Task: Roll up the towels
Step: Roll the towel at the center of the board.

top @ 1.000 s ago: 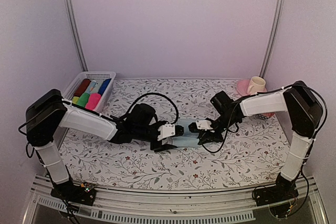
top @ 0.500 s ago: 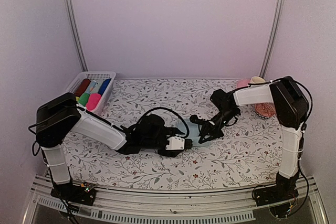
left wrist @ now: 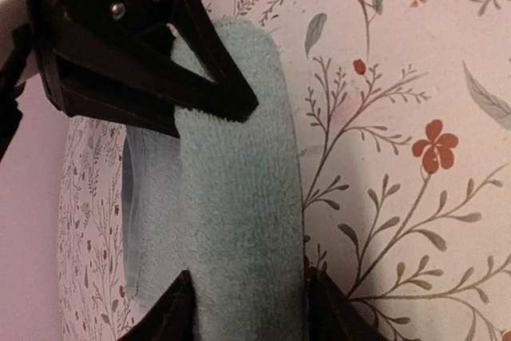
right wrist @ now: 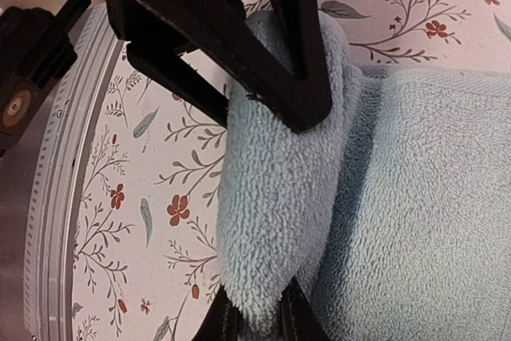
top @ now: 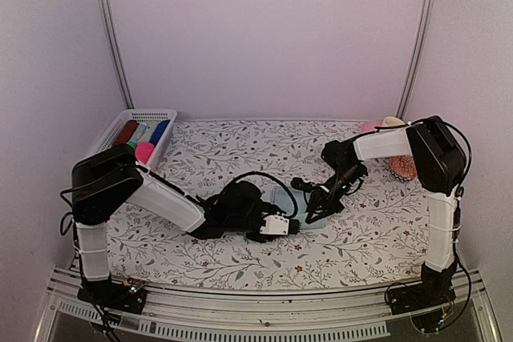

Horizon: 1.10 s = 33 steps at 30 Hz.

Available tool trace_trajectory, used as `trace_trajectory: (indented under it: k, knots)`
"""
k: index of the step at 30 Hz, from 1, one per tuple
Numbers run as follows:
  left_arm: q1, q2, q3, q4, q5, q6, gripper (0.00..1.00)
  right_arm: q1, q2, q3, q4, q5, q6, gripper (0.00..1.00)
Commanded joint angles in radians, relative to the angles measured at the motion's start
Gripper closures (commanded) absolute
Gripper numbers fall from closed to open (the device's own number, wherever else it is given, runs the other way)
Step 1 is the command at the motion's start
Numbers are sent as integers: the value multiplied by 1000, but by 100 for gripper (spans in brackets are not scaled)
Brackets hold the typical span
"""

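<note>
Flowered table [top: 377, 234] holds the blue towel [right wrist: 415, 197] barely one turn rolled, right gripper [right wrist: 254, 309] pinching the fold, left gripper [left wrist: 249, 309] astride it, clamp unclear.

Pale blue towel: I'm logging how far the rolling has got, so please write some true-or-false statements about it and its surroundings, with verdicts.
1. The right claw pinches a raised fold of the pale blue towel. True.
2. A pink roll sits in the white basket. True.
3. The pale blue towel lies in the white basket. False: it lies on the floral tabletop, between the two arms.
4. The pale blue towel is a finished cylinder. False: only one edge is folded up; the rest lies flat.
5. The left claw hangs over the white basket. False: its fingers straddle the towel's fold.
</note>
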<state>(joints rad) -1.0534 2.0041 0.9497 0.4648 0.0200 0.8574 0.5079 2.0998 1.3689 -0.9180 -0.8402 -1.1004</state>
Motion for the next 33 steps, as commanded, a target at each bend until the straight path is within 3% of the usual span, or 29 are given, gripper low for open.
trace_trajectory:
  k: [1,5,8,11,16,20,26,33]
  knots:
    - [-12,22,30,-18,-2,3,61,1,41,-1,-59,36,-9,86]
    - [-12,19,31,-22,6,-8,84,0,43,-1,-58,41,-9,85]
    - [-13,17,41,-52,26,-15,90,0,39,-2,-52,50,-7,80]
    - [-14,15,66,-127,64,-37,95,0,0,-26,-8,76,4,66]
    - [-5,27,147,-322,153,-119,95,0,-118,-96,74,145,11,46]
    - [22,70,227,-445,219,-192,95,-3,-230,-166,131,230,2,38]
    - [59,159,394,-659,325,-271,95,-11,-431,-317,220,341,-39,31]
    - [110,211,476,-715,432,-362,94,-17,-703,-582,454,426,-57,26]
